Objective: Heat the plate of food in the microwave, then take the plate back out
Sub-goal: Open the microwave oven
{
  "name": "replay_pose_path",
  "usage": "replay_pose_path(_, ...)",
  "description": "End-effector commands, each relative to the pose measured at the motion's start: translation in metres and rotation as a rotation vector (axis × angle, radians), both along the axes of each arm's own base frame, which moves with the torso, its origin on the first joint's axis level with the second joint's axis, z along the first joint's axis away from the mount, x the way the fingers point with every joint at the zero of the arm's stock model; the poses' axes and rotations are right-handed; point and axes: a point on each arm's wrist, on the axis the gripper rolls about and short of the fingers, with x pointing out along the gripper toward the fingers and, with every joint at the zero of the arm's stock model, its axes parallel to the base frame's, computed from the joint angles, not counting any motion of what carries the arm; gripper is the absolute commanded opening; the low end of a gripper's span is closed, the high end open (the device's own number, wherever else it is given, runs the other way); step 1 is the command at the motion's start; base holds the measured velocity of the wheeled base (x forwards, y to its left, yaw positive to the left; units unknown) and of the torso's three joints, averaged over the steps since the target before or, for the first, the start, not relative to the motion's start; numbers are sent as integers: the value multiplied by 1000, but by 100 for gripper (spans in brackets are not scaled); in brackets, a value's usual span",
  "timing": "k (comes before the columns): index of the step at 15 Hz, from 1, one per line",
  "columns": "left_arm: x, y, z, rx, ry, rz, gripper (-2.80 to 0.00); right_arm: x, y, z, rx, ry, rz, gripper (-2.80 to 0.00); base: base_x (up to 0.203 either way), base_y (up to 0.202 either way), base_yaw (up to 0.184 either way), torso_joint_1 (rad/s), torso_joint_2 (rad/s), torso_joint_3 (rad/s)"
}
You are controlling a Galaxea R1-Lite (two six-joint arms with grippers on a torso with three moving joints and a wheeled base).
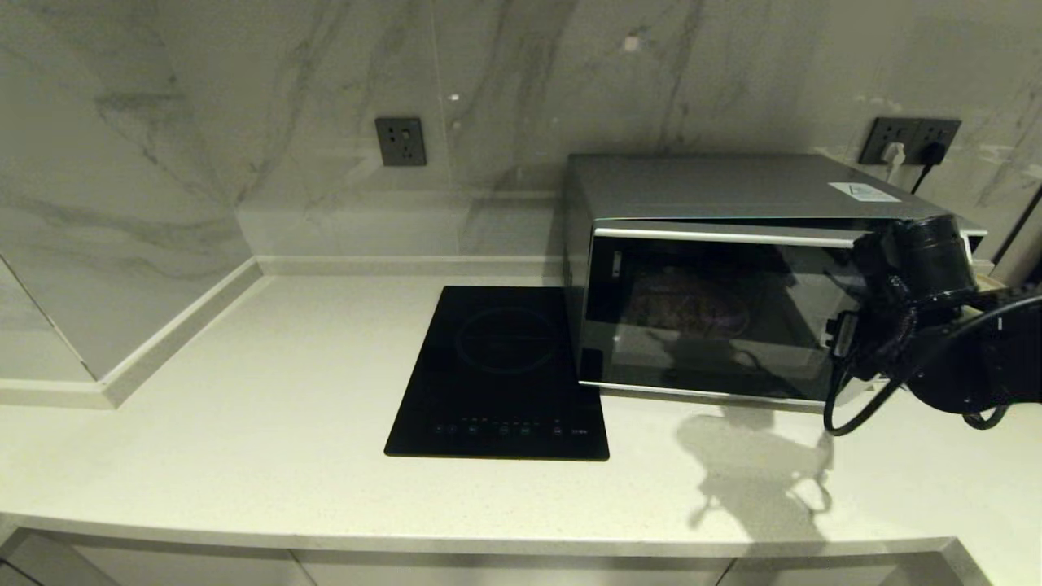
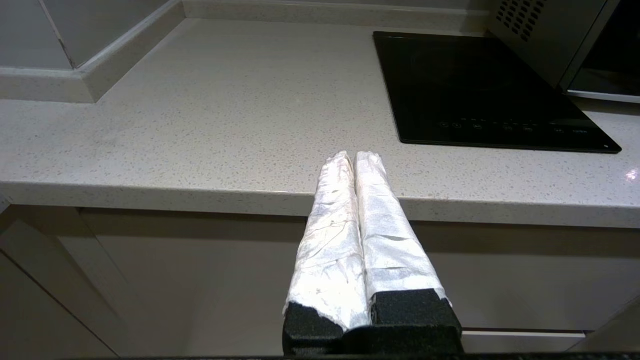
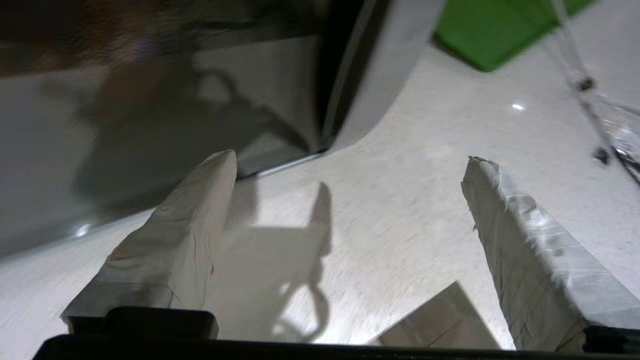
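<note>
The silver microwave (image 1: 733,191) stands at the back right of the counter with its dark glass door (image 1: 708,313) shut. A dim round shape (image 1: 688,305) shows behind the glass; I cannot tell whether it is the plate of food. My right arm (image 1: 912,309) hangs in front of the door's right end. In the right wrist view my right gripper (image 3: 350,159) is open and holds nothing, well above the counter by the door's lower corner (image 3: 280,150). My left gripper (image 2: 355,156) is shut and empty, parked well above the counter's height at its front edge.
A flat black induction cooktop (image 1: 501,370) lies directly left of the microwave, also shown in the left wrist view (image 2: 480,85). A green item (image 3: 485,35) and a clear object (image 3: 615,125) lie on the counter right of the microwave. Wall sockets (image 1: 908,142) sit behind.
</note>
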Motion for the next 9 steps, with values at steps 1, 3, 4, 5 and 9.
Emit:
replay_pose_path(1, 0, 0, 0, 0, -1, 1, -280, -40, 7, 42, 55, -85, 102, 0, 0, 0, 0, 0, 0, 0)
replay_pose_path(3, 0, 0, 0, 0, 1, 1, -280, -49, 5, 73, 94, -86, 159, 0, 0, 0, 0, 0, 0, 0)
replay_pose_path(4, 0, 0, 0, 0, 1, 1, -280, -51, 2, 88, 116, -89, 177, 0, 0, 0, 0, 0, 0, 0)
replay_pose_path(5, 0, 0, 0, 0, 1, 1, -280, -47, -2, 101, 132, -96, 177, 0, 0, 0, 0, 0, 0, 0)
replay_pose_path(9, 0, 0, 0, -1, 1, 1, -280, -8, -18, 108, 157, -36, 123, -280, 0, 0, 0, 0, 0, 0)
